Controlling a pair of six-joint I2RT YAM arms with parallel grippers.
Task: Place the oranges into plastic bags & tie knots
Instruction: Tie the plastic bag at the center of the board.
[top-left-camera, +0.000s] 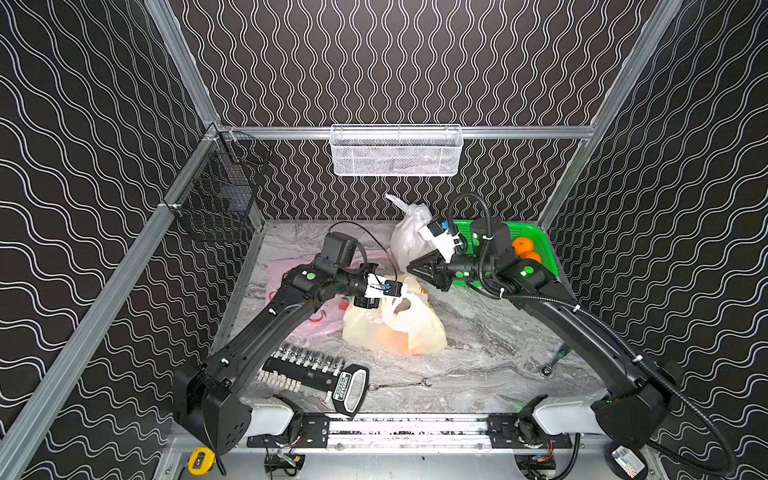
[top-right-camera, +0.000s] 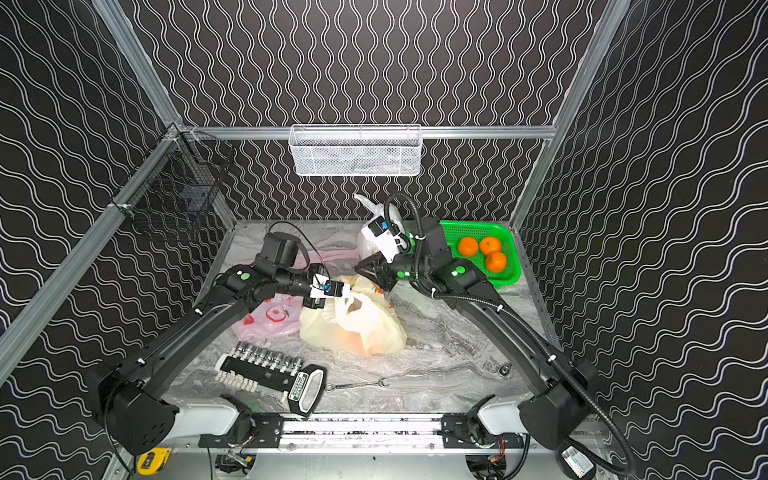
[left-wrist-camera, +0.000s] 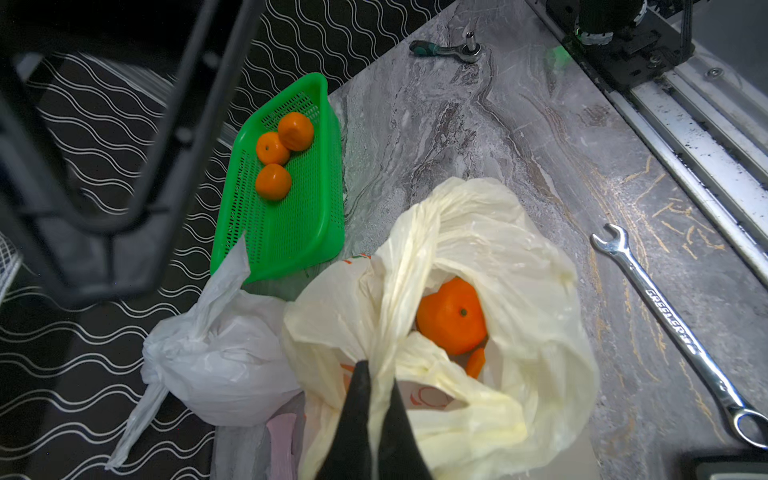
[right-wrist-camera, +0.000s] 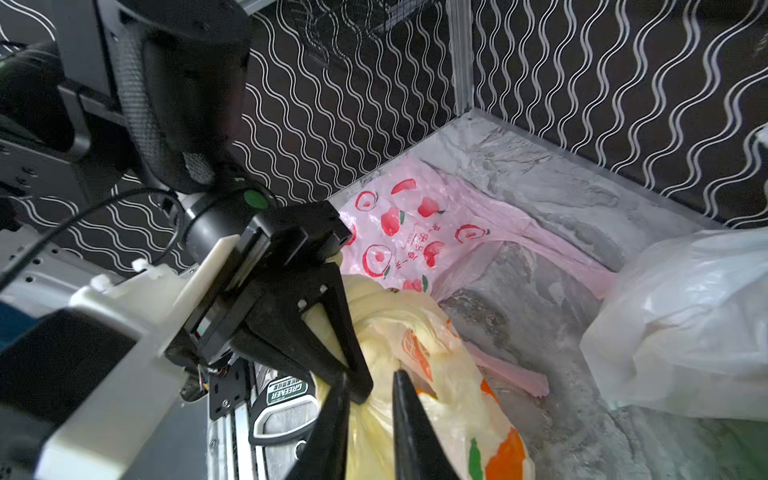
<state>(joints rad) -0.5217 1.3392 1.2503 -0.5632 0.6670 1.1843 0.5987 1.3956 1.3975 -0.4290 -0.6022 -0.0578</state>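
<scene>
Left wrist view: yellowish bag (left-wrist-camera: 519, 257)
Our left fingers (left-wrist-camera: 353, 415) are pinching its handle (left-wrist-camera: 399, 291); right fingers (right-wrist-camera: 409, 424) are standing apart.

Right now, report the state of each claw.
Left claw: closed on a handle of the yellow bag.
Right claw: tips slightly apart above that bag, clear of it; holding nothing.

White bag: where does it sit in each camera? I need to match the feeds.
Top view: white bag at the table's back, behind the yellow bag.
Top view: white bag again at the back, left of the green basket.
Left wrist: white bag against the yellow bag, by the green basket's end.
Right wrist: white bag cut off by the frame edge, past the yellow bag.
Shared landmark: the yellow bag.
</scene>
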